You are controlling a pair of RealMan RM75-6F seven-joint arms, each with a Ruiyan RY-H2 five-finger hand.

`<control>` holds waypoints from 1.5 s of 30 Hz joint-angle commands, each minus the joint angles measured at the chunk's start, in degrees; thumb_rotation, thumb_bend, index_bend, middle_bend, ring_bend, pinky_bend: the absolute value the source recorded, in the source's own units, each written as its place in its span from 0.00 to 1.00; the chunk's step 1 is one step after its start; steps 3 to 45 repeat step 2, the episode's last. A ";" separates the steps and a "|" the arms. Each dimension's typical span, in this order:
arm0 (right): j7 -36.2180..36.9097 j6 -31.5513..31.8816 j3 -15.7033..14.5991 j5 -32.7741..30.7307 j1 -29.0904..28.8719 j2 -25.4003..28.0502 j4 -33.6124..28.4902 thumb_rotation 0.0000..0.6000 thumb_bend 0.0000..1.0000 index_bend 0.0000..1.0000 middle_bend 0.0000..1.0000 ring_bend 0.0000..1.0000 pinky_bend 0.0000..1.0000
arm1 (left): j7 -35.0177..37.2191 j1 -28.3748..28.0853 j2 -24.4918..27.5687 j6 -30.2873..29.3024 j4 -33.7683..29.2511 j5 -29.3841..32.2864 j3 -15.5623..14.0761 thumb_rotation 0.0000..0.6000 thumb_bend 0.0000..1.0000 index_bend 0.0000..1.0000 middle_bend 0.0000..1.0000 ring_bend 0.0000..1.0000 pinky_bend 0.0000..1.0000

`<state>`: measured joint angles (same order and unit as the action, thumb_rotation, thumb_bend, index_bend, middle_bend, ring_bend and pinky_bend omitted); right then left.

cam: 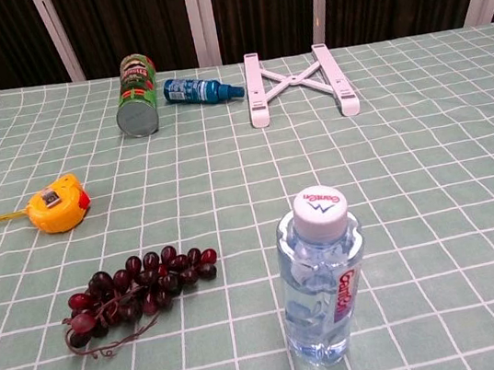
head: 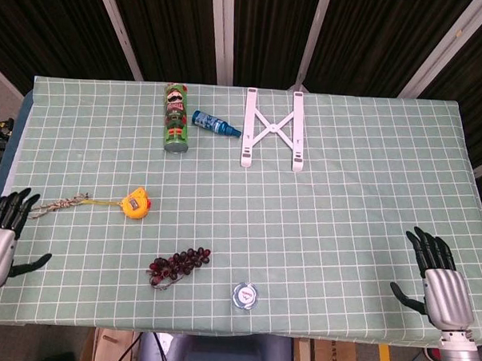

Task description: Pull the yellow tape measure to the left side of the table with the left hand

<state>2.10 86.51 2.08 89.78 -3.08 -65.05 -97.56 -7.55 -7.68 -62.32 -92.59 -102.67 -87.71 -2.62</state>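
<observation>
The yellow tape measure (head: 134,204) lies on the green checked table (head: 336,193), left of centre, also seen in the chest view (cam: 59,204). Its pulled-out strip and a beaded cord (head: 58,204) trail to the left. My left hand (head: 0,238) hangs at the table's left front edge with fingers spread, holding nothing. My right hand (head: 441,281) is open too, at the right front corner. Neither hand shows in the chest view.
A green can (head: 176,118) lies at the back next to a blue bottle (head: 215,124) and a white folding stand (head: 273,128). Dark red grapes (head: 177,265) and a capped water bottle (cam: 322,276) sit near the front edge.
</observation>
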 commanded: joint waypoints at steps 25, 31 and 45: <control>-0.16 -0.15 -0.12 0.09 -0.05 -0.02 0.04 1.00 0.27 0.00 0.00 0.00 0.00 | 0.05 4.61 -3.51 -4.74 5.70 -8.21 -4.26 1.00 0.00 0.00 0.00 0.00 0.00; -0.16 -0.15 -0.12 0.09 -0.05 -0.02 0.04 1.00 0.27 0.00 0.00 0.00 0.00 | 0.05 4.61 -3.51 -4.74 5.70 -8.21 -4.26 1.00 0.00 0.00 0.00 0.00 0.00; -0.16 -0.15 -0.12 0.09 -0.05 -0.02 0.04 1.00 0.27 0.00 0.00 0.00 0.00 | 0.05 4.61 -3.51 -4.74 5.70 -8.21 -4.26 1.00 0.00 0.00 0.00 0.00 0.00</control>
